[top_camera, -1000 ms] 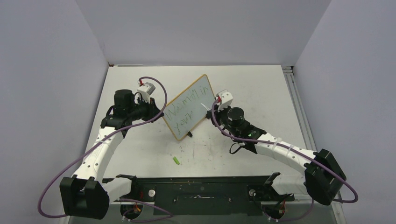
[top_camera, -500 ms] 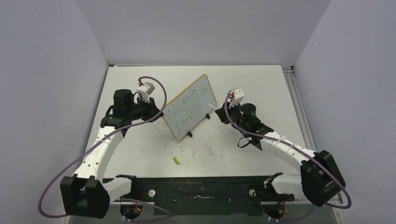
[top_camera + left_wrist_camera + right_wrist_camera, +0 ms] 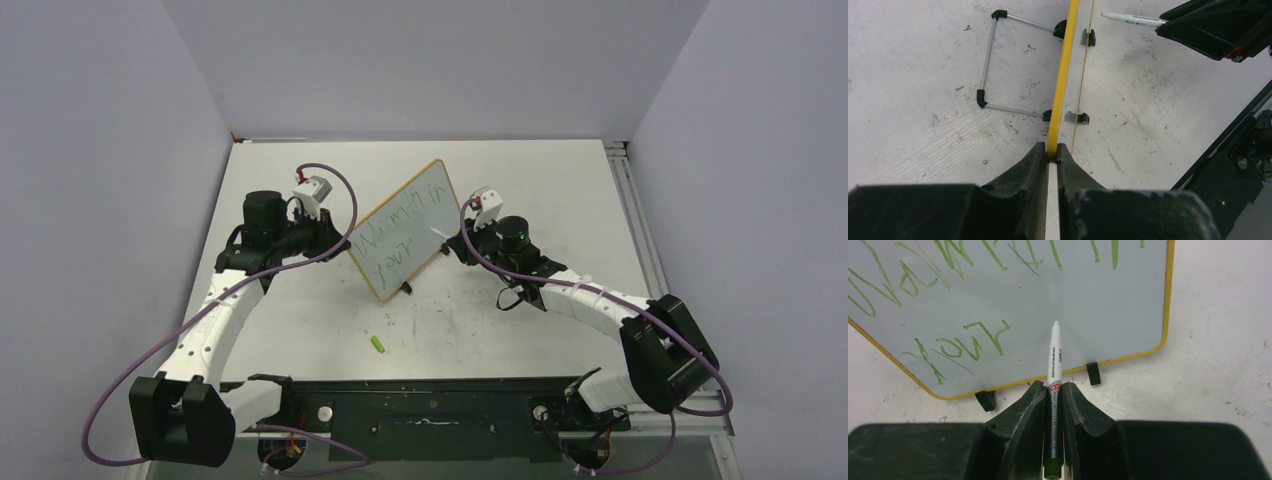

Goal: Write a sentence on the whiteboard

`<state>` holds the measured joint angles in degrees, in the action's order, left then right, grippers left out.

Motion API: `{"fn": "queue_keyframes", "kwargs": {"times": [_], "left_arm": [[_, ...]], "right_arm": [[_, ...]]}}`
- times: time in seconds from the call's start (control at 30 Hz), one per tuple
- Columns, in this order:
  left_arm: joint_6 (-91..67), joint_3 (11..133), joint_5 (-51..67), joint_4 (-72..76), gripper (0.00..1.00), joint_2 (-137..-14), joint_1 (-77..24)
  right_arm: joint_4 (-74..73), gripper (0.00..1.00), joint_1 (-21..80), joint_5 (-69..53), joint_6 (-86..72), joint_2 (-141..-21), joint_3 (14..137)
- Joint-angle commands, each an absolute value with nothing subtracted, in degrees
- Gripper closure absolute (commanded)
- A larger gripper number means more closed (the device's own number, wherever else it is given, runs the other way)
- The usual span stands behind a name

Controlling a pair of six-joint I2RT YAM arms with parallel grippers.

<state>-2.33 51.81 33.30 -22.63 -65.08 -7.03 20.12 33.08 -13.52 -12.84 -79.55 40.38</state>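
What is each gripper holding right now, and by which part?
The left gripper clamps the whiteboard by its yellow frame edge; the right gripper grips the marker by its rear barrel.

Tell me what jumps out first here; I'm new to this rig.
The whiteboard stands at the scene's centre, a green sentence in two lines across it. The left pincer clamps its yellow frame edge, and the right pincer grips a marker aimed at the blank patch beside the second line.

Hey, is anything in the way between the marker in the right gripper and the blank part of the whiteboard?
Nothing visible. The marker, clamped in the right gripper, points straight at bare white surface of the whiteboard, beside the second line of the sentence. Whether the tip touches, I cannot tell.
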Motion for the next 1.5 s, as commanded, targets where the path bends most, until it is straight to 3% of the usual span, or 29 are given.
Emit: {"fn": "queue_keyframes", "kwargs": {"times": [0.0, 1.47], "left_arm": [[-0.30, 52.91, 32.00, -25.52, 1.00, -65.91, -6.77], [-0.35, 52.90, 32.17, -25.40, 1.00, -65.83, -6.77]], "right_arm": [[23.30, 0.95, 34.45, -14.07, -11.82, -80.99, 43.77], [18.81, 0.95, 39.11, -6.76, -9.95, -84.39, 44.07]]}}
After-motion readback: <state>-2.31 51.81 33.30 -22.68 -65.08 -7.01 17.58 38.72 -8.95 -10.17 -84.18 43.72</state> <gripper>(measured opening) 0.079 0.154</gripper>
